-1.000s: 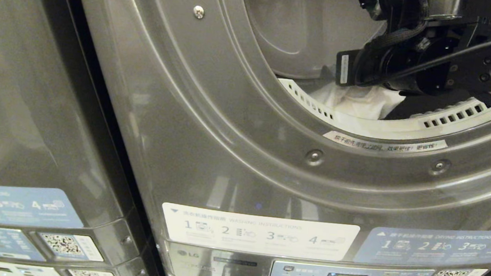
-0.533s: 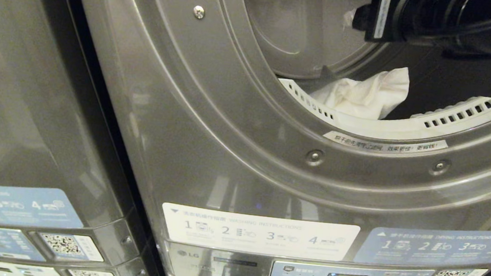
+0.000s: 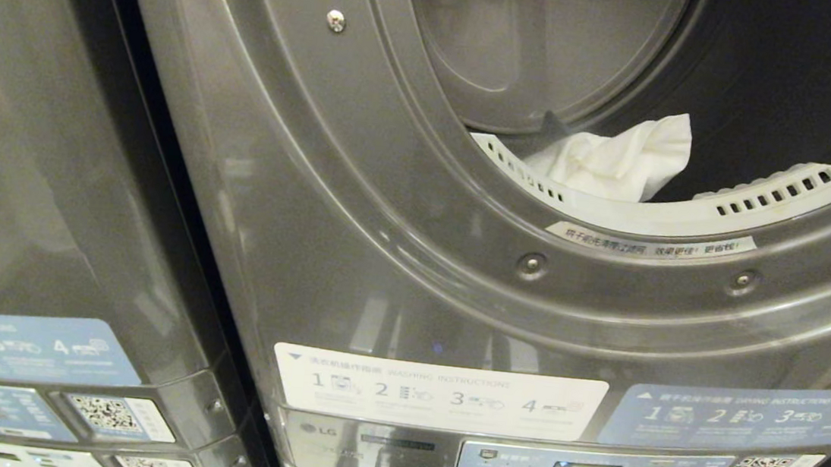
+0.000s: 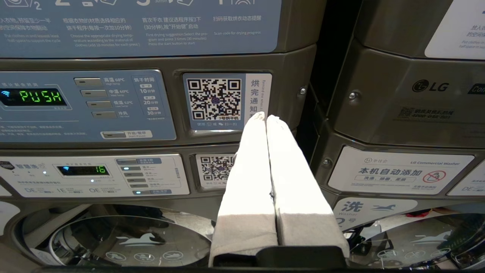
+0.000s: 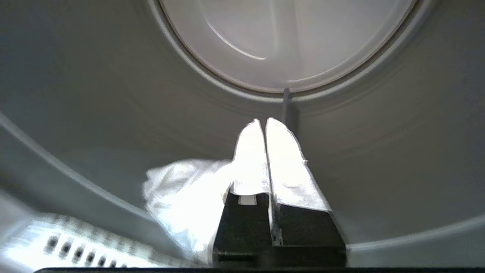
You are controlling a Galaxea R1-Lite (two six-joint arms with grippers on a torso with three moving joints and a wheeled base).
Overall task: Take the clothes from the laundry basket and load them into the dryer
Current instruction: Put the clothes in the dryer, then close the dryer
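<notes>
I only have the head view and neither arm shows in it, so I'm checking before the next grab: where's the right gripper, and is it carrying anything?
Observer: The right gripper is inside the dryer drum, fingers shut together with nothing between them.
Operator: And the white cloth I can see at the opening?
Observer: The white cloth lies loose on the drum floor beside that gripper, clear of its tips.
Operator: What about the left arm?
Observer: The left gripper is shut and empty, pointing at the control panels below the dryer, in front of a QR sticker.
</notes>
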